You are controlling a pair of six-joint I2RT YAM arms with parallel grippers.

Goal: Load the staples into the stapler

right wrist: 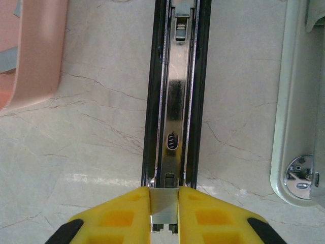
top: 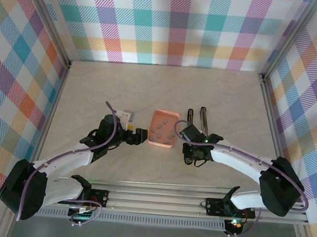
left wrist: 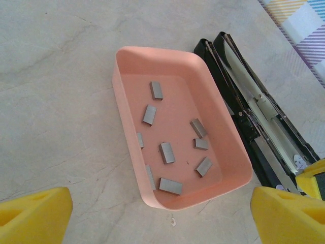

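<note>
A salmon-orange tray point(top: 165, 114) sits mid-worktop point(top: 150, 84) between the two arms, with plaid walls point(top: 172, 20) closing in three sides. From the left wrist we see the tray point(left wrist: 131, 127) just beside the stapler point(left wrist: 254, 119). Nothing lies between them.

The stapler point(top: 203, 118) lies just right of the tray, swung open into two long arms side by side. It is black outside, with a pale lining along the open arm in the left wrist view. From the right wrist we see its magazine rail point(right wrist: 175, 101), a shiny metal channel between black sides, running straight away from the camera. A pale grey arm point(right wrist: 294, 101) with a chrome rivet lies parallel on the right. The tray's corner point(right wrist: 35, 56) shows at the upper left.

Most of the staples point(left wrist: 166, 152) lie in the tray: about nine short grey metal strips, scattered flat on its floor at differing angles. From above they read as small grey flecks point(top: 162, 131).

The right gripper point(right wrist: 164, 206) is closed narrow, its yellow fingers point(right wrist: 122, 213) pinching a strip of staples over the near end of the stapler's rail; from above we see it point(top: 188, 131) at the stapler's near end. The left gripper point(left wrist: 162, 218) hangs over the near edge of the tray, its yellow fingertips point(left wrist: 33, 213) spread wide and holding nothing; from above it point(top: 140, 136) sits just left of the tray.
</note>
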